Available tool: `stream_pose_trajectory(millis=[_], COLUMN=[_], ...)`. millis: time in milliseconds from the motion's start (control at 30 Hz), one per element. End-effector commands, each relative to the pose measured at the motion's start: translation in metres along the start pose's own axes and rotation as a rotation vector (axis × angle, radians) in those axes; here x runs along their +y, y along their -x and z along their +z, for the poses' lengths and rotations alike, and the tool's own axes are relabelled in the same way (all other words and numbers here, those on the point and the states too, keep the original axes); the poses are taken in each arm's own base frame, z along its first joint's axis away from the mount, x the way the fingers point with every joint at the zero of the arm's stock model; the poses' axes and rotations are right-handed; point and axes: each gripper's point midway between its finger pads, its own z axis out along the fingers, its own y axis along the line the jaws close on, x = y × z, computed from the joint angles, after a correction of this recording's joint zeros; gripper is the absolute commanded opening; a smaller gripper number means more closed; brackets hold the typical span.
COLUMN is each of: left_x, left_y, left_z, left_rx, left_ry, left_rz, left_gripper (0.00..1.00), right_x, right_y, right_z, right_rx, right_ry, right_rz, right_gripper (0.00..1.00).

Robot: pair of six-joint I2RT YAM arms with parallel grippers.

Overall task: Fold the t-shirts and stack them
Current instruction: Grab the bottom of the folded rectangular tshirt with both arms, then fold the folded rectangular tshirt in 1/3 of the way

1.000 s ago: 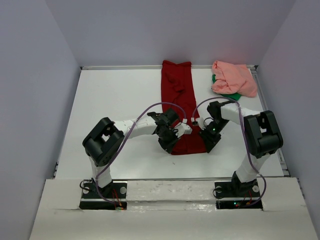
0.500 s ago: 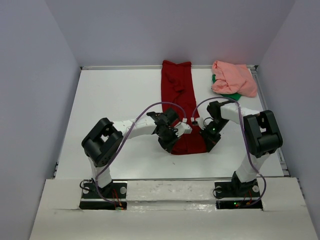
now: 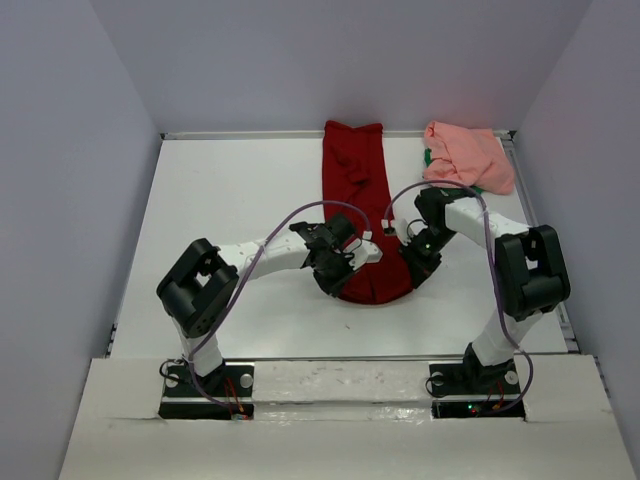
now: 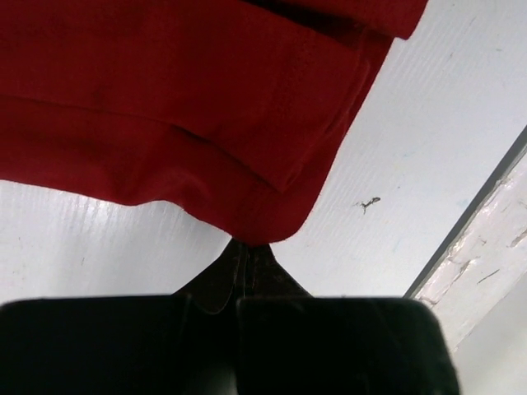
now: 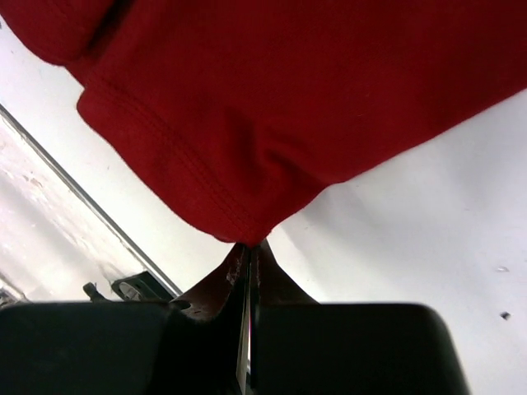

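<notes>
The red shirt (image 3: pixel 355 190) lies in the middle of the bench (image 3: pixel 230 200) as a long narrow strip running from the far edge toward the arms, apparently already folded lengthwise. The left hand (image 4: pixel 247 259) is pressed together on the strip's near left corner. The right hand (image 5: pixel 249 255) pinches the near right corner the same way, so both grip the near hem.

The step in hand looks like the crosswise fold. The next move would call for both hands to raise the hem together and carry it toward the far end, keeping level so the strip does not skew. They would then lay it down edge on edge and let go. (An uneven pull would probably twist it.)

The pink shirt (image 3: pixel 468 158) sits crumpled at the far right corner, well apart from the red one, with green cloth (image 3: pixel 428 158) peeking from beneath it.

Count: one red shirt, one pink shirt, and one piece of green cloth; whether that is a shirt cannot be told. There are two hands. Nothing is stacked yet.
</notes>
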Motion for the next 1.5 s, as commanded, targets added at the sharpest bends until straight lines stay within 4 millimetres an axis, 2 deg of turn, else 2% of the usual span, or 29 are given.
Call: stream_pose_trajectory(millis=[0, 267, 500, 600, 700, 1033, 1267, 1467], left_x=[0.003, 0.02, 0.044, 0.053, 0.062, 0.084, 0.111, 0.129], left_y=[0.02, 0.032, 0.074, 0.088, 0.093, 0.087, 0.086, 0.091], left_z=[-0.019, -0.025, -0.047, -0.056, -0.06, -0.066, -0.069, -0.074], left_rx=[-0.062, -0.08, -0.171, -0.205, -0.217, -0.217, -0.2, -0.204], left_ry=[0.048, 0.124, 0.208, 0.234, 0.259, 0.345, 0.44, 0.513], left_rz=[0.032, 0.029, 0.019, 0.011, -0.003, -0.06, -0.109, -0.133], left_gripper=[0.0, 0.0, 0.0, 0.0, 0.0, 0.0, 0.0, 0.0], right_x=[-0.004, -0.012, -0.019, -0.021, -0.024, -0.051, -0.078, -0.096], right_y=[0.023, 0.041, 0.062, 0.074, 0.083, 0.114, 0.147, 0.164], right_z=[-0.029, -0.037, -0.046, -0.052, -0.055, -0.064, -0.086, -0.095], right_rx=[-0.082, -0.118, -0.167, -0.195, -0.216, -0.263, -0.318, -0.335], right_ry=[-0.076, -0.104, -0.123, -0.127, -0.135, -0.222, -0.334, -0.399], right_rz=[-0.029, -0.029, -0.041, -0.047, -0.051, -0.043, -0.04, -0.035], right_gripper=[0.0, 0.0, 0.0, 0.0, 0.0, 0.0, 0.0, 0.0])
